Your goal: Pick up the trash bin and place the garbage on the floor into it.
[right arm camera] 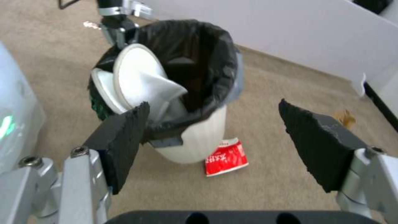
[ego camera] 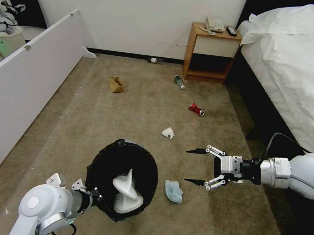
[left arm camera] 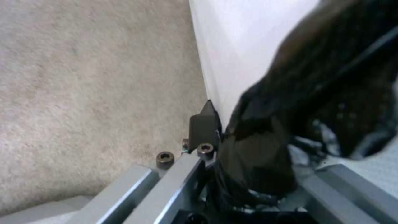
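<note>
The left gripper (ego camera: 97, 195) is clamping the trash bin (ego camera: 122, 178) by its rim, keeping it lifted, so the right gripper (ego camera: 196, 166), jaws wide apart, is facing the bin's mouth, with the blue face mask (ego camera: 173, 191) lying just below its jaws.

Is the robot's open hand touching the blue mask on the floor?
Apart. In the head view the right gripper hangs open beside the blue face mask, with bare carpet between them.

head high, wrists close, sharing trash bin (ego camera: 124, 178)
</note>
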